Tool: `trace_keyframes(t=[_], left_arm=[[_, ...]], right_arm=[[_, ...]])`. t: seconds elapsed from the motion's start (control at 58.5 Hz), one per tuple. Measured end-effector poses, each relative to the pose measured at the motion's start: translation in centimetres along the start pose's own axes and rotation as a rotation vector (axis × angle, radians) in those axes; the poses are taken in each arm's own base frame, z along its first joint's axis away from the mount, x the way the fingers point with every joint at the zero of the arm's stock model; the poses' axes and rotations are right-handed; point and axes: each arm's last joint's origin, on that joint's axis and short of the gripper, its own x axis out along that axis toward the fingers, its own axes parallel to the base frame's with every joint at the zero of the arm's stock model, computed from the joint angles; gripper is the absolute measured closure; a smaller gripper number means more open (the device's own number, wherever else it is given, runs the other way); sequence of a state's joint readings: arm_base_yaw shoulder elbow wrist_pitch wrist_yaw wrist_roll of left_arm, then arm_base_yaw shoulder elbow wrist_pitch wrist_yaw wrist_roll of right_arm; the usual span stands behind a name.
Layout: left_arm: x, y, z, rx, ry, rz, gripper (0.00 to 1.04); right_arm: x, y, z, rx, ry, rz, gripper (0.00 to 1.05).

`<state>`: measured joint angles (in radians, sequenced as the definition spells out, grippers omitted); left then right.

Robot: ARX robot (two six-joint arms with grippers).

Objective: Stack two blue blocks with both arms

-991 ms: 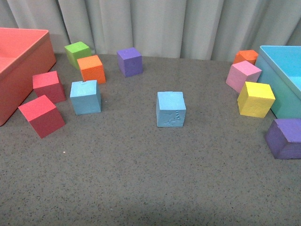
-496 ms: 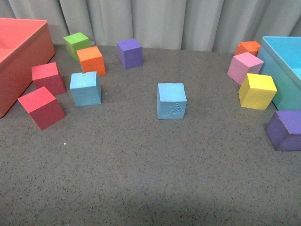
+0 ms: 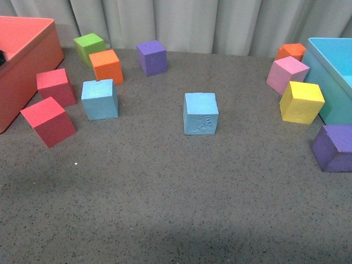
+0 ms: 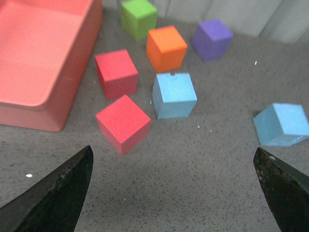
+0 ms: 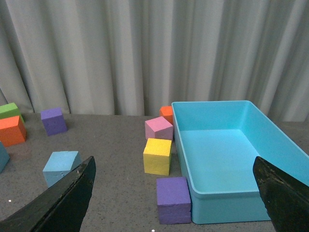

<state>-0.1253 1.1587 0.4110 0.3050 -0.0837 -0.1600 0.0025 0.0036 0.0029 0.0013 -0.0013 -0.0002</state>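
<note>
Two sky-blue blocks sit apart on the grey table. One blue block [image 3: 201,113] with an embossed face is in the middle; it also shows in the left wrist view [image 4: 282,124] and the right wrist view [image 5: 61,167]. The other blue block [image 3: 99,99] stands at the left among red and orange cubes, and shows in the left wrist view [image 4: 174,94]. Only a bit of my left arm shows in the front view. My left gripper [image 4: 174,193] is open and empty, hovering short of the left block. My right gripper [image 5: 174,203] is open and empty, facing the turquoise bin.
A red bin [image 3: 22,66] stands at far left, a turquoise bin [image 3: 333,77] at far right. Two red cubes [image 3: 48,120], an orange cube [image 3: 106,65], a green cube [image 3: 89,47] and a purple cube [image 3: 151,56] are at the left. Pink [image 3: 286,75], yellow [image 3: 301,101], orange and purple [image 3: 334,147] cubes crowd the right bin.
The whole front view has shifted: every cube now sits a little higher in the picture. No cube has moved relative to the others.
</note>
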Motion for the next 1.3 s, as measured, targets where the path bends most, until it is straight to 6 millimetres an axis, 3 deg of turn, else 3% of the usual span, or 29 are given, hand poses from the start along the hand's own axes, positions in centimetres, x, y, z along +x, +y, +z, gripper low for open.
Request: trace_keyframes(t=[0.068,0.256,0.41,0.838,1.299], left_arm=[[4.3,-0.8,0.6,-0.007,0.138,0.021,0.07],[12.1,-3.3,3.1,-0.037,0.27,0.073,0.07],[16.2,-5.1,4.5,-0.021,0.341,0.086,0.07],[21.6,-5.6,3.9,-0.017,0.465,0.119,0.07],[26.1,-4.1,1.2,-0.031,0.587,0.172,0.07]], right_arm=[[0.0,0.0,0.0,0.0,0.0,0.0,0.1],[0.0,0.0,0.0,0.0,0.0,0.0,0.1],[0.0,0.0,0.0,0.0,0.0,0.0,0.1],[0.0,0.0,0.0,0.0,0.0,0.0,0.1],[0.0,0.0,0.0,0.0,0.0,0.0,0.1]])
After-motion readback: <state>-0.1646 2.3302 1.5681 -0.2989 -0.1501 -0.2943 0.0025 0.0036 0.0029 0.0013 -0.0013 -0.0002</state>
